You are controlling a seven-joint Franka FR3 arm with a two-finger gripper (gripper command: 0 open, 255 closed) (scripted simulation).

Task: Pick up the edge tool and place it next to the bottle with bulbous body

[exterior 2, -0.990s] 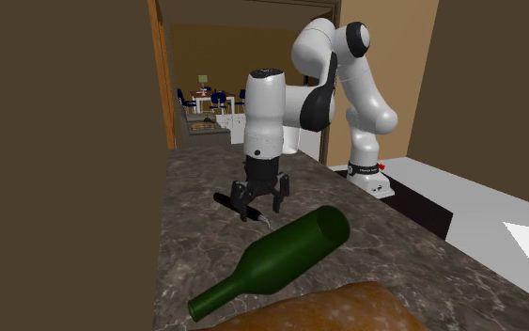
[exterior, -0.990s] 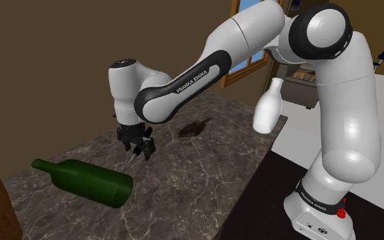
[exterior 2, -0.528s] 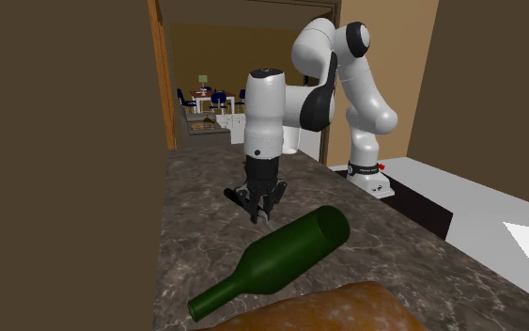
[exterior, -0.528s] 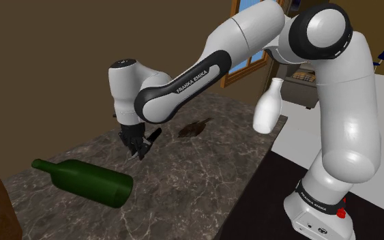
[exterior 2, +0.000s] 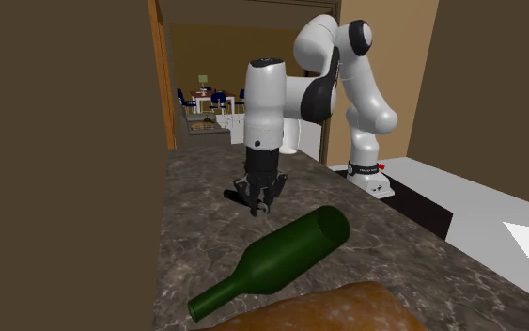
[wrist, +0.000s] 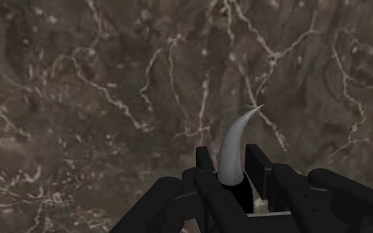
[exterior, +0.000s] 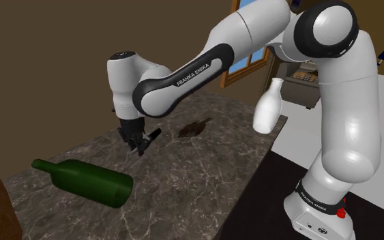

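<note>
Wrist view: fingers (wrist: 256, 164) pinch curved grey knife blade (wrist: 235, 147), pointing toward top of view above marble counter (wrist: 79, 99).

I read a dark veined marble countertop (exterior: 204, 170) across the shoulder view's centre, a plain brown wall (exterior: 61, 41) at upper left and a wood-framed window (exterior: 252, 67) at upper centre. In the second exterior view, a wooden door frame (exterior 2: 163, 85) at upper left opens onto what appear to be blue chairs (exterior 2: 217, 96).
</note>
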